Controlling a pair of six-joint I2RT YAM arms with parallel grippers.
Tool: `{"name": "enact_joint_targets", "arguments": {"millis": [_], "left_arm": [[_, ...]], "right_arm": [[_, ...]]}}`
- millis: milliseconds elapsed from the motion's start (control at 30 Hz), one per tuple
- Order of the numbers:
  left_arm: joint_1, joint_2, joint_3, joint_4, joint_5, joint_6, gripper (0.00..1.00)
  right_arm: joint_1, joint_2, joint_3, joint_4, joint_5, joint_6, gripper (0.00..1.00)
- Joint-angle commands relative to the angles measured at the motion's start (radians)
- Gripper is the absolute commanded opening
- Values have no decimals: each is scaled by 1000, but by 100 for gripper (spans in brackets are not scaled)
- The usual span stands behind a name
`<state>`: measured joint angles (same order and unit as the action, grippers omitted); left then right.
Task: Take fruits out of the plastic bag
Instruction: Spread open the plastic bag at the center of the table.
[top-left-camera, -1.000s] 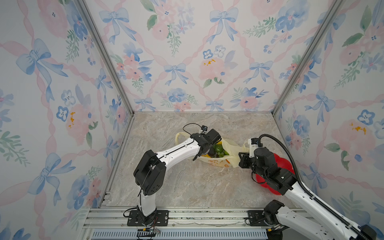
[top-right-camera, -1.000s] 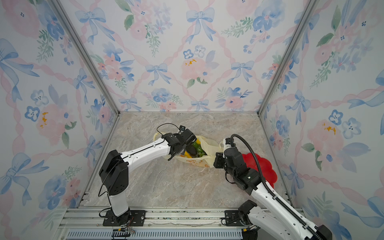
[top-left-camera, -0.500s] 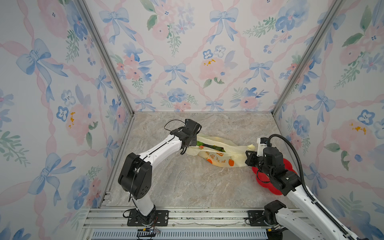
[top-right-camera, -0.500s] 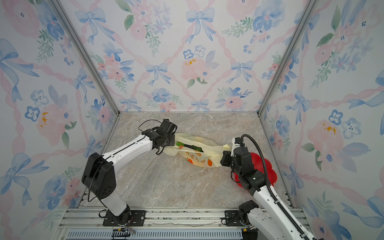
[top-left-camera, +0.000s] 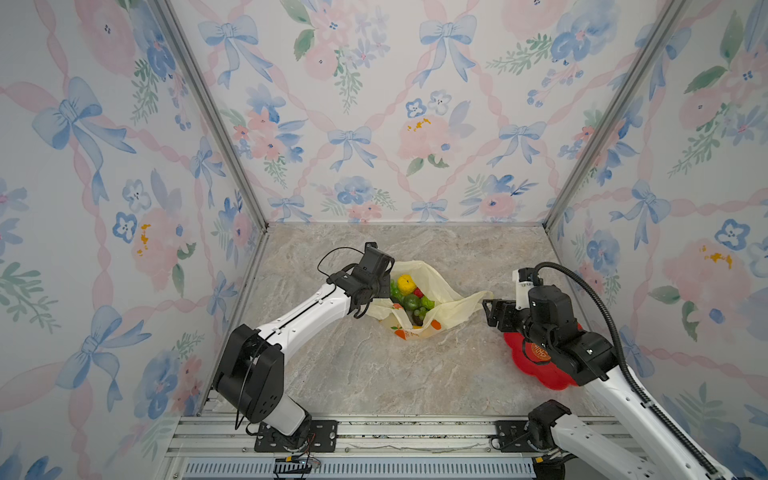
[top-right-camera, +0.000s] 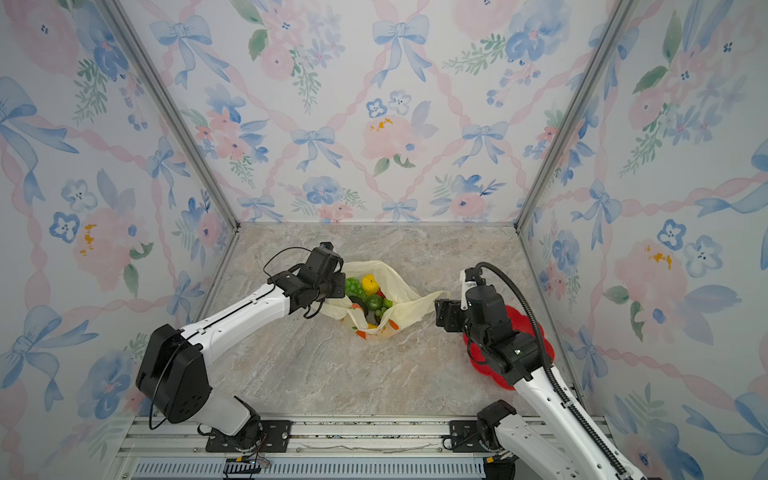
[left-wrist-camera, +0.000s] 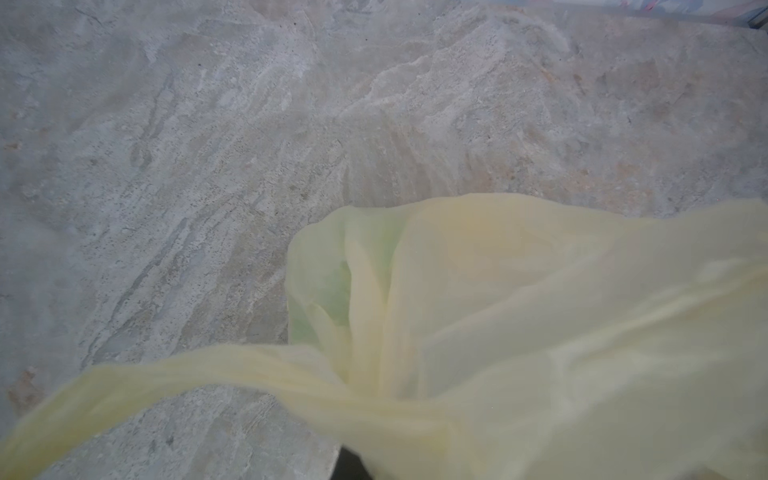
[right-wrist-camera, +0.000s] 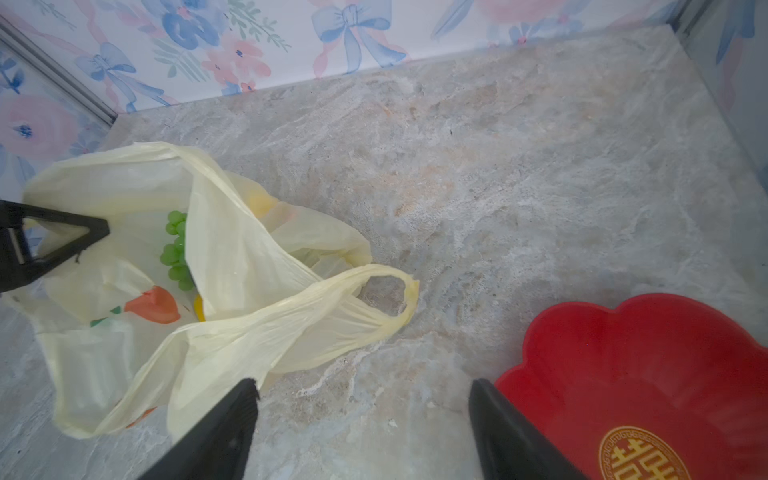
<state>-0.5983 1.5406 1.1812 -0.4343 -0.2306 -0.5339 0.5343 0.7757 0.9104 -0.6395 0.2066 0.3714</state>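
In both top views the left arm reaches from the lower left of the frame up to the centre. Its left tool (top-left-camera: 377, 291) is clamped on the left rim of the plastic bag (top-left-camera: 451, 309), and in the left wrist view the pale film gathers into a twisted strand running toward the tool. The right arm bends in from the lower right. Its right tool (right-wrist-camera: 362, 384) is spread wide and holds nothing, just right of the bag's right end and beside the edge of the red plate (top-left-camera: 517, 353).

The bag lies at the centre of the worktop (top-left-camera: 365, 374), mouth open upward, with the fruits (top-left-camera: 409, 296) heaped inside. Bare worktop runs below the bag to the front rail and above it to the back wall. The plate sits close to the right wall.
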Motion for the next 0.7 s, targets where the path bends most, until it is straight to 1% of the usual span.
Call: {"name": "enact_joint_targets", "arguments": {"millis": [0,67,133,233,367,433,567,667], "left_arm": [[-12,-9,-8,8,-13,18,0],[-15,-12,-11,9,-15,18,0],[-17,-13,-12,8,-13,18,0],[-23,-15,-12,8,-11,17,0],[-24,-28,-18,8,-10,18,0],[-24,-37,-25,10,-7,15,0],[-24,-54,-43,16,1,17,0],[-23,-69,-63,29,8,23,0]], "right_arm": [[125,-6,134,-221,200,-63,85],[204,35,192,-239,219,-55,85],[270,110,237,-227,231,-50,86],[329,272,316,-208,254,-51,89],[326,518,430,-200,223,-61,91],[292,613,473,-198,189,-57,91],[218,757,523,-168,101,-56,89],[193,848,566,-166,63,-63,87]]}}
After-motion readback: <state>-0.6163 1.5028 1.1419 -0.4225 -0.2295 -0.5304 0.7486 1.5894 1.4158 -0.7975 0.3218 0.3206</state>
